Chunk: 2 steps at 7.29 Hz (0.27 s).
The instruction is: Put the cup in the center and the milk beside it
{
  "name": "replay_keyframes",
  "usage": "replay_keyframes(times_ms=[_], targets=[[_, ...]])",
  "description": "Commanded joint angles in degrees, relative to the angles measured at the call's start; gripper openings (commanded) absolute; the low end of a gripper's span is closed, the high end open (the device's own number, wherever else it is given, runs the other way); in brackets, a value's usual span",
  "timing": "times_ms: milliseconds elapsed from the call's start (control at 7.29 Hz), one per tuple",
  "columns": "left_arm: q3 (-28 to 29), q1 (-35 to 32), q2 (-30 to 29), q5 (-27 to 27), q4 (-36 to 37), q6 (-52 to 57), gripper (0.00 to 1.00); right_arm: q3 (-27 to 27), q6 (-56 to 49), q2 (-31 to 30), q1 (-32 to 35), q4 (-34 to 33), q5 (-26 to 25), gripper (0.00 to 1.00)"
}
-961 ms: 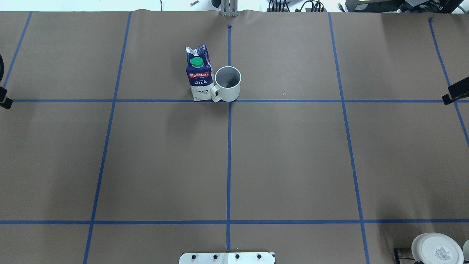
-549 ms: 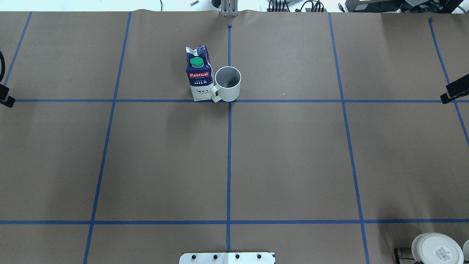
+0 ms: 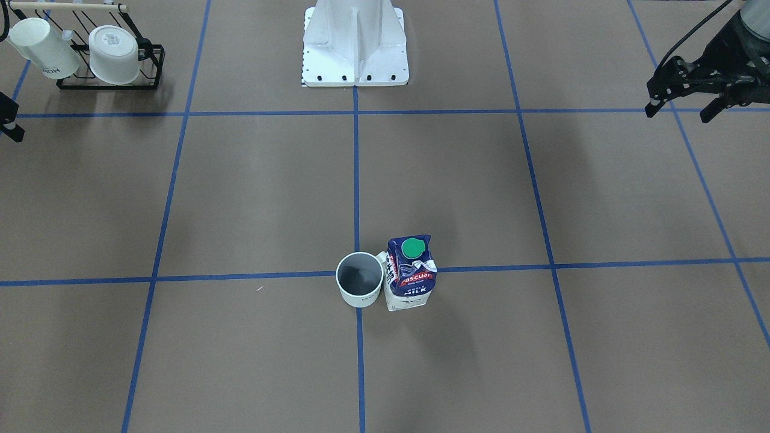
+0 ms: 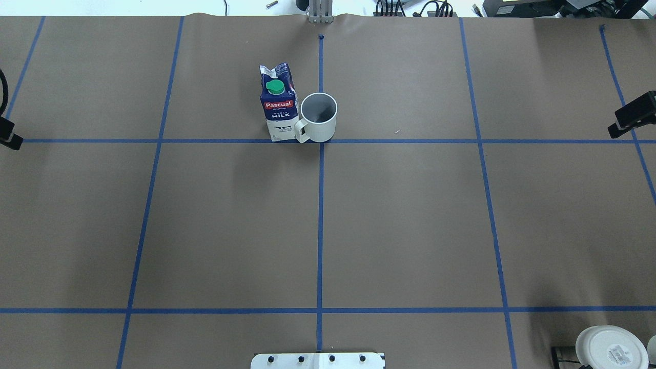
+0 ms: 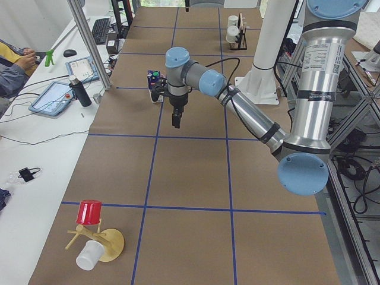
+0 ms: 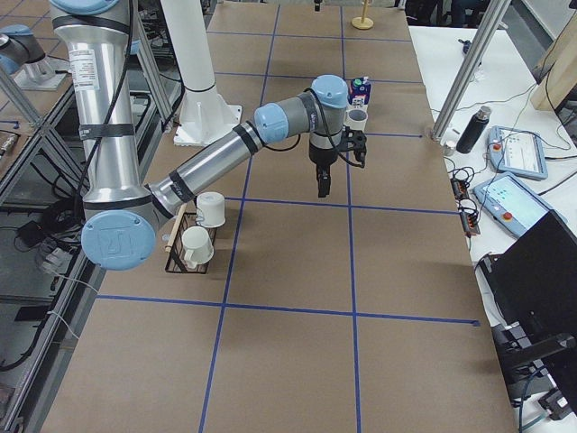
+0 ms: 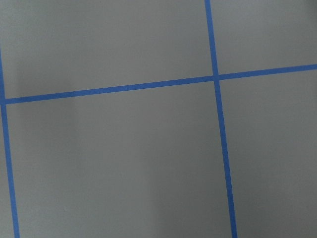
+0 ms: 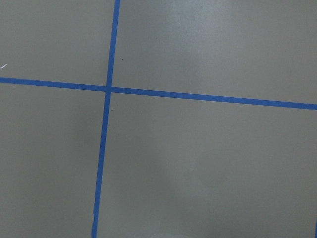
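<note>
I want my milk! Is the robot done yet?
Looks done: the cup stands on the centre line, the milk upright close beside it. Nothing in hand: the left gripper and right gripper hang far off at the sides. Nothing seems left.

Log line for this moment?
cup upright on centre line | milk upright beside it | left hand open, away | right hand away

One milk (image 4: 279,102) carton. Three white mugs in all: one cup (image 4: 318,119) beside the carton, two mugs (image 3: 113,55) on one black wire rack (image 3: 108,86). Two robot arms (image 5: 237,107). Elsewhere one red cup (image 5: 89,211), one plain white cup (image 5: 88,256), one wooden stand (image 5: 111,243).
</note>
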Motion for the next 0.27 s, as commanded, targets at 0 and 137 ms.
replay_keyframes(times_ms=[0,137], targets=[[-0.4,0.0,-0.2,0.0,-0.6,0.2,0.98,0.0,0.0,0.1,0.1,-0.2,0.4,1.00],[-0.3,0.0,-0.9,0.0,-0.9,0.2,0.98,0.1,0.0,0.1,0.1,-0.3,0.5,1.00]])
